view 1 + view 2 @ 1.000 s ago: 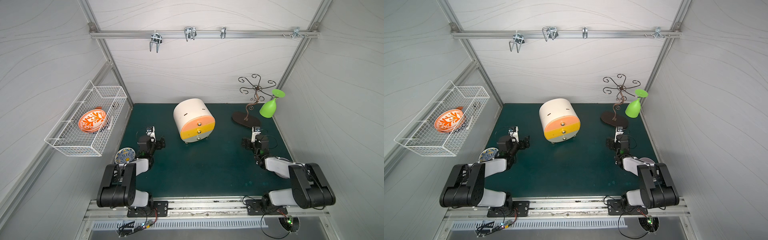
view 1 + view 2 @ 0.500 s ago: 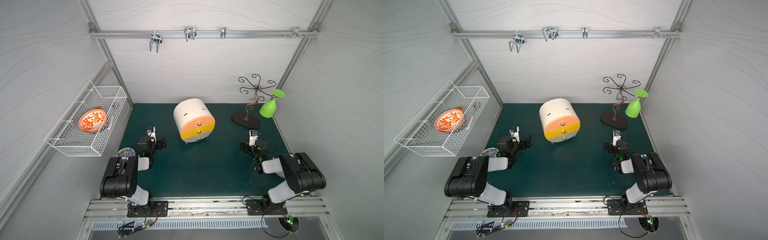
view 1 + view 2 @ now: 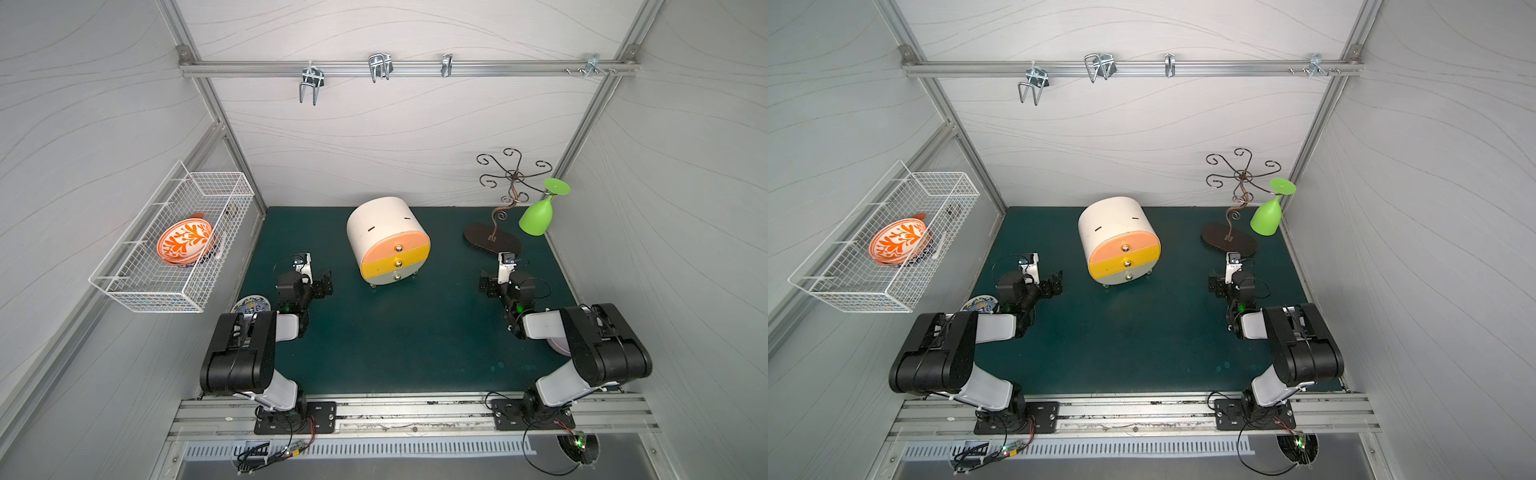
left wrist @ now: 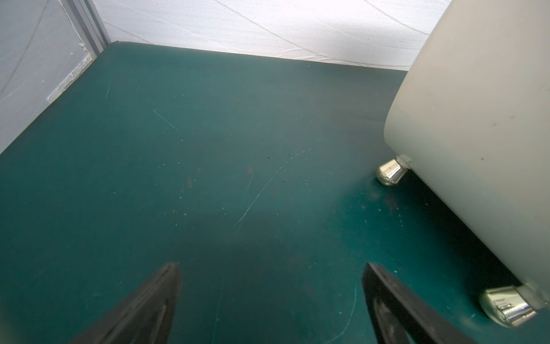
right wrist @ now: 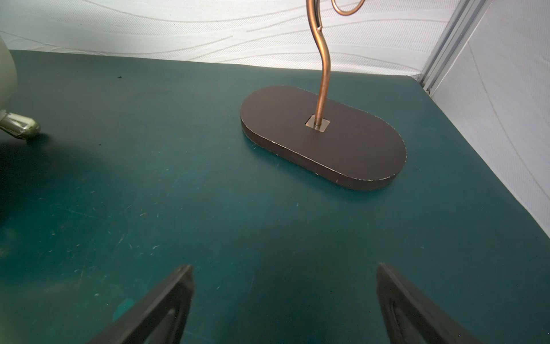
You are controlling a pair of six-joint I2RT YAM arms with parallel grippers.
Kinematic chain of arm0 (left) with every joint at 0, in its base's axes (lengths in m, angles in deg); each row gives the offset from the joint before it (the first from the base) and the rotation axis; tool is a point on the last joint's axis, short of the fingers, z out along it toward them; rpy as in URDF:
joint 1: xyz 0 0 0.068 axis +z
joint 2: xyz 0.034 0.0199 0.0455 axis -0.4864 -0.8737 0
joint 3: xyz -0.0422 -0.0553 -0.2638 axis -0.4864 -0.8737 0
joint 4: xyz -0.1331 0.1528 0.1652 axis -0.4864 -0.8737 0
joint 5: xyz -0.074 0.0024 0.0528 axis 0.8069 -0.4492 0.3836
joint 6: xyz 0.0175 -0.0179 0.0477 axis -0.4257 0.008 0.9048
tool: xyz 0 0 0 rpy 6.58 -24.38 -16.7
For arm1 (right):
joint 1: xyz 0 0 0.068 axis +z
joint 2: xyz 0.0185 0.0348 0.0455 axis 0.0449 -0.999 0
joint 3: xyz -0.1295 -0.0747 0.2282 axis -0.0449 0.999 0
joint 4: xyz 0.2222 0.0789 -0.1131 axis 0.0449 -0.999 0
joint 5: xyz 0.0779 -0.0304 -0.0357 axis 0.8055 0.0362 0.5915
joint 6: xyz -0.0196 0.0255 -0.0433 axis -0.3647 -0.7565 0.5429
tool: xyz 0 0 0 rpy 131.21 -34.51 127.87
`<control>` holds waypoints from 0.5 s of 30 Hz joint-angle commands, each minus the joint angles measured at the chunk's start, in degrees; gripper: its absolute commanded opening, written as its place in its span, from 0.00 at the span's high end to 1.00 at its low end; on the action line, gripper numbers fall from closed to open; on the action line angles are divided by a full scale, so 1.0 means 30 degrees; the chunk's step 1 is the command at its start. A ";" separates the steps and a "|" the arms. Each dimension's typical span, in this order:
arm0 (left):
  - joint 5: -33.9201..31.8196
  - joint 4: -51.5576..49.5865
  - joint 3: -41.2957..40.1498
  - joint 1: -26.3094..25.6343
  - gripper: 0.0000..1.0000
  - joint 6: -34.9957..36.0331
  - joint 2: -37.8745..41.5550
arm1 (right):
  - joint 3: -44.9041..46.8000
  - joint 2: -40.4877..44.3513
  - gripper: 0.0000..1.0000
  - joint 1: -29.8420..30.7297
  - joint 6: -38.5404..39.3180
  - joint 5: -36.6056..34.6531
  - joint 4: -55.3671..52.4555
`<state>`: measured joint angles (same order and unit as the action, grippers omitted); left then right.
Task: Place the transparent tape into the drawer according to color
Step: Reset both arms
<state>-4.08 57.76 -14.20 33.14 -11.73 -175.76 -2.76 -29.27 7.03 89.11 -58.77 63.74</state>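
Note:
The transparent tape is out of view in every frame. The drawer cabinet (image 3: 388,239) (image 3: 1119,239), a cream drum with a peach, a yellow and a grey drawer front, stands mid-table with all three drawers shut. My left gripper (image 3: 322,284) (image 3: 1054,282) (image 4: 270,268) hovers low over the green mat just left of the cabinet's cream side (image 4: 476,119); it is open and holds nothing. My right gripper (image 3: 486,286) (image 3: 1217,286) (image 5: 284,268) sits to the cabinet's right, open and empty, facing the brown stand.
A brown oval-based wire stand (image 3: 492,241) (image 5: 324,137) at the back right carries an upside-down green glass (image 3: 538,216). A wire basket (image 3: 124,286) on the left wall holds an orange patterned plate (image 3: 185,241). A blue patterned plate (image 3: 251,305) lies by the left arm.
Both arms have moved their upper links a little away from the front rail. The two grippers stay almost where they were, the right one shifting slightly toward the middle.

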 commanded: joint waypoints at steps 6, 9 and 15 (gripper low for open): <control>-0.0060 0.0956 0.0238 0.0059 0.00 -0.0069 -0.0196 | -0.0365 -0.0212 0.01 -0.0184 -0.0280 -0.0408 -0.0471; -0.0084 0.0969 0.0235 0.0061 0.00 -0.0069 -0.0200 | -0.0365 -0.0208 0.01 -0.0184 -0.0289 -0.0404 -0.0439; -0.0076 0.0969 0.0236 0.0035 0.00 -0.0074 -0.0224 | -0.0365 -0.0195 0.01 -0.0184 -0.0285 -0.0404 -0.0443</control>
<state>-4.08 57.76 -14.20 33.14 -11.73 -175.76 -2.80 -29.27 6.79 88.72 -59.38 63.19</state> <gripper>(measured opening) 0.996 0.990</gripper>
